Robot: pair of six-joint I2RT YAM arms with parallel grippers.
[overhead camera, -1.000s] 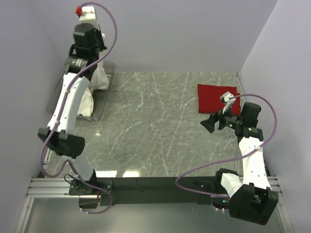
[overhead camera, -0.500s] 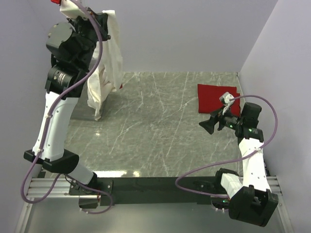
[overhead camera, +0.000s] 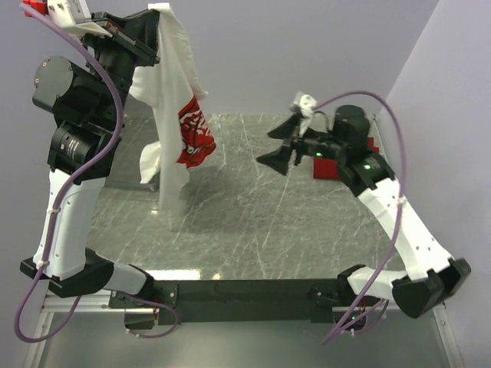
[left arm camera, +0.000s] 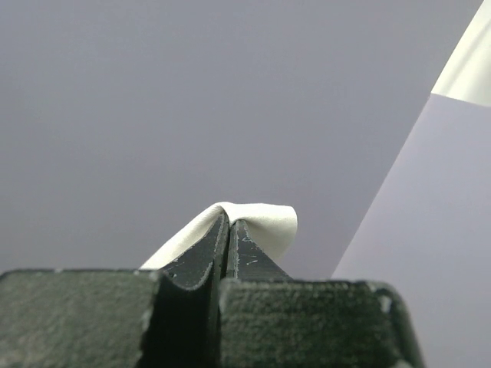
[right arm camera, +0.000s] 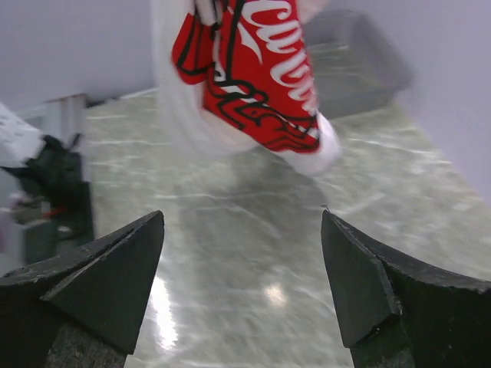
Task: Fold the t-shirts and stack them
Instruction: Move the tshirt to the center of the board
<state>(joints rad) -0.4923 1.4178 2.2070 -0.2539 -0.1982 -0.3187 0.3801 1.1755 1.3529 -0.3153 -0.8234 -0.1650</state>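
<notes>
Top external, progress: early. The white t-shirt [overhead camera: 173, 115] hangs unfolded above the table [overhead camera: 253, 230]; the red t-shirt [overhead camera: 328, 170] lies far right, seemingly folded; nothing is stacked.
Left gripper [left arm camera: 229, 230]: jaws pinched together on a fold of the white t-shirt.
Right gripper [right arm camera: 242, 222]: jaws wide apart, empty, facing the hanging graphic.

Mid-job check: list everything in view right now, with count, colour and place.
white t-shirt: 1, white with red chest print, hanging above the table's left side
red t-shirt: 1, red, lying at the table's far right, mostly hidden behind the right arm
plastic bin: 1, clear greyish, on the table beyond the hanging shirt
table: 1, grey marbled top
left gripper: 1, black, raised high, shut on the white t-shirt
right gripper: 1, black, open, above the table, facing the shirt
</notes>
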